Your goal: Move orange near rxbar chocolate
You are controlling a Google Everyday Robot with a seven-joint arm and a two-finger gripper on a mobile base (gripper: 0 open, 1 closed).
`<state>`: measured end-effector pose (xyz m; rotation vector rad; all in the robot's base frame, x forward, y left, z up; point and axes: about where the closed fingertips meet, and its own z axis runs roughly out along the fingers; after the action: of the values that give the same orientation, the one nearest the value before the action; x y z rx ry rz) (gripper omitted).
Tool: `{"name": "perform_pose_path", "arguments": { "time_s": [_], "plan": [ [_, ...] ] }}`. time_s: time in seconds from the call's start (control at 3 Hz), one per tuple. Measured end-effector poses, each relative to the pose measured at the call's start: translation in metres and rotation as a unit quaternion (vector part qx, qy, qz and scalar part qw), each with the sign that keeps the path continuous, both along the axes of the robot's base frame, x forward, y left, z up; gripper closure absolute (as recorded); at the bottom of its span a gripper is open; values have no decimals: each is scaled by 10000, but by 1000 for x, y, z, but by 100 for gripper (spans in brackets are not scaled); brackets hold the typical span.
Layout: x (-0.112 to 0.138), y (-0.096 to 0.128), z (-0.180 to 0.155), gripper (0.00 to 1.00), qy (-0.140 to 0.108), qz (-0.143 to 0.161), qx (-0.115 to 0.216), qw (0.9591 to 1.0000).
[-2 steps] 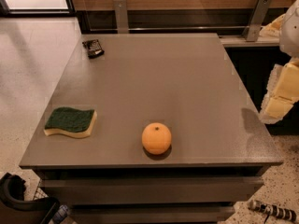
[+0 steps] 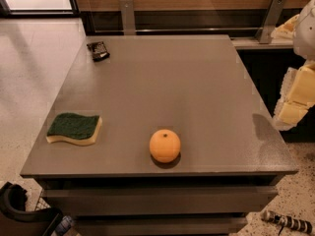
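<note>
The orange (image 2: 165,145) sits on the grey table (image 2: 172,87) near its front edge, a little right of the middle. The rxbar chocolate (image 2: 98,50), a small dark flat bar, lies at the table's far left corner, far from the orange. My gripper (image 2: 294,104) shows as cream-coloured parts at the right edge of the camera view, beyond the table's right side and well apart from the orange. It holds nothing that I can see.
A green-and-yellow sponge (image 2: 75,128) lies on the front left of the table. Two metal brackets (image 2: 127,16) stand against the wooden wall behind. Dark base parts (image 2: 19,210) sit on the floor at the lower left.
</note>
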<state>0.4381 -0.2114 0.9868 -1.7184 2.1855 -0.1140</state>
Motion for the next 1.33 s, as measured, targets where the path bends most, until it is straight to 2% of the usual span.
{"name": "perform_pose_path", "arguments": {
  "time_s": [0.33,0.67,1.0,1.33],
  "plan": [
    [-2,9,-6,0,45,220,419,9989],
    [-11,30,-15,0,-9,588,1148,9917],
    [-21,62,-37,0,-44,951,2303,9685],
    [-25,90,-52,0,-35,1017,2993,9487]
  ]
}}
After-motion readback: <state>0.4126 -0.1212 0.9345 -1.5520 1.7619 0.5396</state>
